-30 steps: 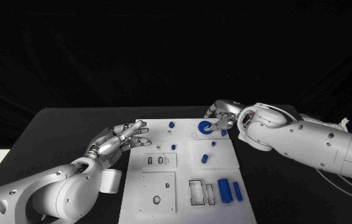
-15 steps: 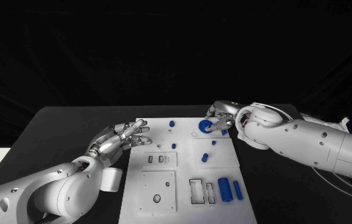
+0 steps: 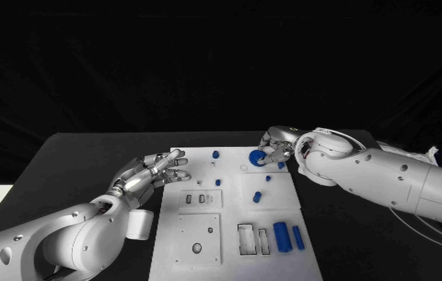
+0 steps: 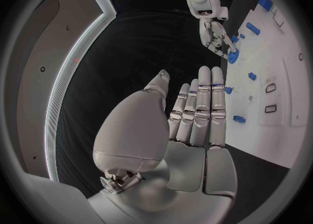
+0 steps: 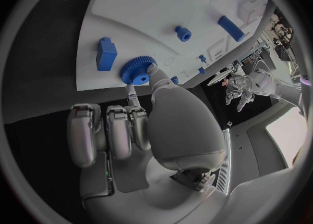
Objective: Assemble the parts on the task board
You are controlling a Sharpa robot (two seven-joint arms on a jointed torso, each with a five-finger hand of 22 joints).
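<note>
Step in hand, by my reading: seating the blue toothed plastic gear (image 3: 256, 159) on the white flat task board (image 3: 235, 243), which lies mid-desk, long axis running from near edge to far edge.

Right hand (image 3: 274, 148): over the board's far right corner. Gear is pinched between thumb and a fingertip; remaining fingers are curled in beside it. Right wrist view shows the gear (image 5: 137, 70) at the fingertips, close over or touching the board surface. Cannot tell whether it is fully seated.

Left hand (image 3: 150, 174): at the board's left edge, toward the far end. Holds nothing; fingers straight, slightly spread, palm clear in left wrist view (image 4: 189, 130). Whether fingertips touch the board edge cannot be told.

Other parts on board:
- Small blue pegs (image 3: 217, 183) stand along the centre line and right side of the far half.
- Two blue cylinders (image 3: 283, 237) lie near the near right corner, just beside open rectangular slots.
- A small blue block (image 5: 106, 53) lies just beside the gear.

Next move, est.: align gear bore w/ its post or recess, press down square, then release. Tilt risks a jam. Left hand is placed to steady the board if req'd.
</note>
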